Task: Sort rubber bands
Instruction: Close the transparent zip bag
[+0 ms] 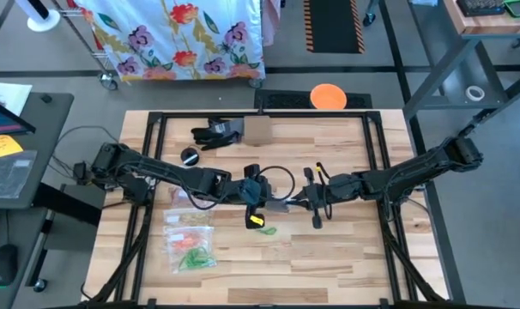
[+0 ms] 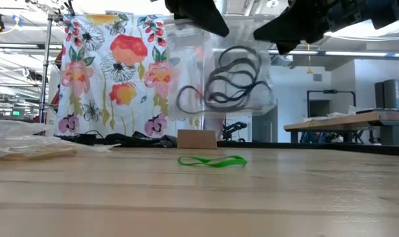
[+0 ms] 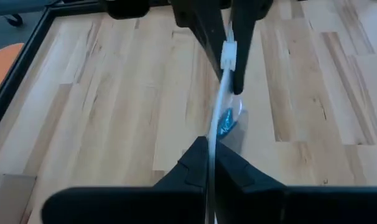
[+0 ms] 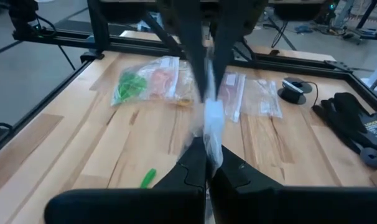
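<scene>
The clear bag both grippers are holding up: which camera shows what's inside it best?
The low view: the clear bag hangs side-on, its dark rubber bands plain. The high view shows only a sliver of the bag between the grippers; both wrist views catch the bag edge-on only.

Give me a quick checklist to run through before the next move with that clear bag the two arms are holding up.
1. Left gripper shut on the clear bag: ok.
2. Right gripper shut on the same bag: ok.
3. Bag lifted clear of the table: ok, the low view shows a gap beneath it.
4. Dark rubber bands inside the bag: ok.
5. Bag mouth open enough to take another band: cannot tell.
6. Green rubber band sorted into a bag: not ok, it lies loose on the table under the held bag.
</scene>
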Controlling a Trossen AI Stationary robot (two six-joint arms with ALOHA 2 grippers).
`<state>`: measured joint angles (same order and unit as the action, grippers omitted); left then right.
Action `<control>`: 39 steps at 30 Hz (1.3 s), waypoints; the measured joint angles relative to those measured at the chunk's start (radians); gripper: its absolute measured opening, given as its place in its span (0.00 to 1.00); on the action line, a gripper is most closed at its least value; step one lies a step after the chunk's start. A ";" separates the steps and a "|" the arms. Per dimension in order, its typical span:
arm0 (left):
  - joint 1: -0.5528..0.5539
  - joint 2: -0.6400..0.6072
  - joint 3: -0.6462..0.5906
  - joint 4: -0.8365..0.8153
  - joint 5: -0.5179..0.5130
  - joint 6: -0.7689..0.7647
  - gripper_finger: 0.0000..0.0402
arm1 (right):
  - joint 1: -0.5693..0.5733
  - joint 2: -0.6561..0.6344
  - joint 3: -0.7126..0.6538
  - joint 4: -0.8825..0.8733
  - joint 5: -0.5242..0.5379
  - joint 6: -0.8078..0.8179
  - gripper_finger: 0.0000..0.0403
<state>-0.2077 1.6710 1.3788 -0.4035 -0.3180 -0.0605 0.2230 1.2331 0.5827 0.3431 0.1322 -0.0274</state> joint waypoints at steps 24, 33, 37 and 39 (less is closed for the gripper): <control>-0.004 -0.366 0.000 -0.588 0.003 -0.264 0.00 | 0.010 -0.184 0.000 -0.316 0.000 0.132 0.34; -0.394 -0.441 0.000 -0.603 0.125 -0.771 0.00 | 0.011 -0.147 0.000 -0.317 0.000 0.186 0.33; -0.627 -0.394 -0.021 -0.530 -0.007 -0.998 0.00 | 0.027 -0.147 0.000 -0.315 0.000 0.219 0.33; -0.712 -0.344 -0.027 -0.527 -0.065 -1.075 0.00 | 0.042 -0.116 0.000 -0.259 0.000 0.233 0.33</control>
<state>-0.9196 1.3267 1.3519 -0.9307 -0.3832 -1.1357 0.2648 1.1169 0.5823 0.0841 0.1324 0.2052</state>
